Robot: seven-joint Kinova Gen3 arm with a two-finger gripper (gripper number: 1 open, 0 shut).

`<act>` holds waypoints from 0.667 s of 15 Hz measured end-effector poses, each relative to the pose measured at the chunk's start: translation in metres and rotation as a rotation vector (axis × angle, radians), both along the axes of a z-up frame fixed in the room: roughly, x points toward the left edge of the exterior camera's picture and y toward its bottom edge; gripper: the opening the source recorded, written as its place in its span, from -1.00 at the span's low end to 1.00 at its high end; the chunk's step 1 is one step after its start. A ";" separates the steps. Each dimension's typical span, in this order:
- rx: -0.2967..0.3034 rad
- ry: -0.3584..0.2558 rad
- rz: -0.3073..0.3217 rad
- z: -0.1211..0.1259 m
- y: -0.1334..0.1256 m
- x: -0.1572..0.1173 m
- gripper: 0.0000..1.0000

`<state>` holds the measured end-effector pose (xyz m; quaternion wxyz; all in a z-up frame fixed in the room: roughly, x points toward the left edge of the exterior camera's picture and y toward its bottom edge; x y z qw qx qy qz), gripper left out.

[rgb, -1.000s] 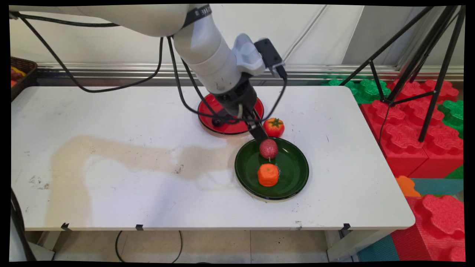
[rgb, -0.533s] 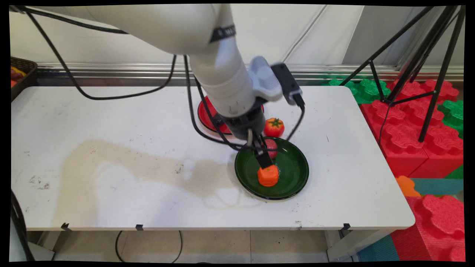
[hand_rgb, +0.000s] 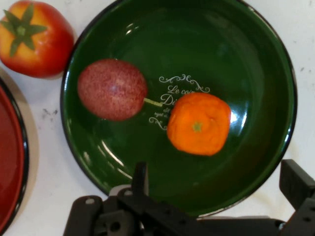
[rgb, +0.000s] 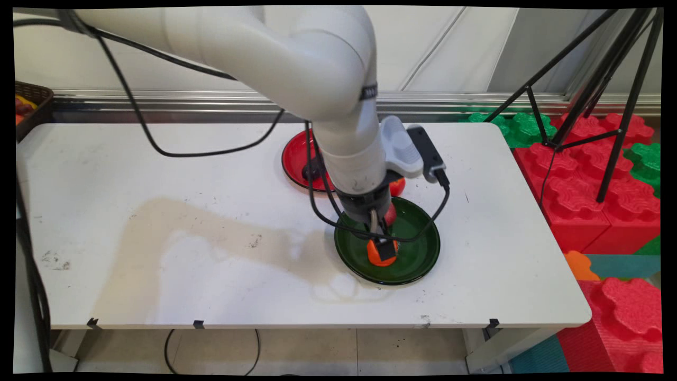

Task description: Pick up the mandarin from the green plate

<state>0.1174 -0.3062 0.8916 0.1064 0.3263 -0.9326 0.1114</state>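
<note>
Hand view shows my gripper (hand_rgb: 216, 184) with fingers (hand_rgb: 140, 179) spread wide above the orange (hand_rgb: 198, 124), a squat, bright fruit with a small green navel. It lies in the green plate (hand_rgb: 256, 64), just beside a speckled red fruit (hand_rgb: 112, 89). A tomato (hand_rgb: 33, 38) sits outside the rim.

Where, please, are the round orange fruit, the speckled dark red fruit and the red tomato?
round orange fruit (hand_rgb: 198, 124): hand view, its top dimple.
speckled dark red fruit (hand_rgb: 112, 89): hand view, its middle.
red tomato (hand_rgb: 35, 39): hand view, its skin beside the green leaves.
</note>
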 end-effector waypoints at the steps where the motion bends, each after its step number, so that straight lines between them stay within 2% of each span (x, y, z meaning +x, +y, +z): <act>1: 0.007 -0.004 0.000 -0.007 -0.004 -0.003 1.00; 10: 0.066 -0.009 0.017 -0.065 -0.026 -0.017 1.00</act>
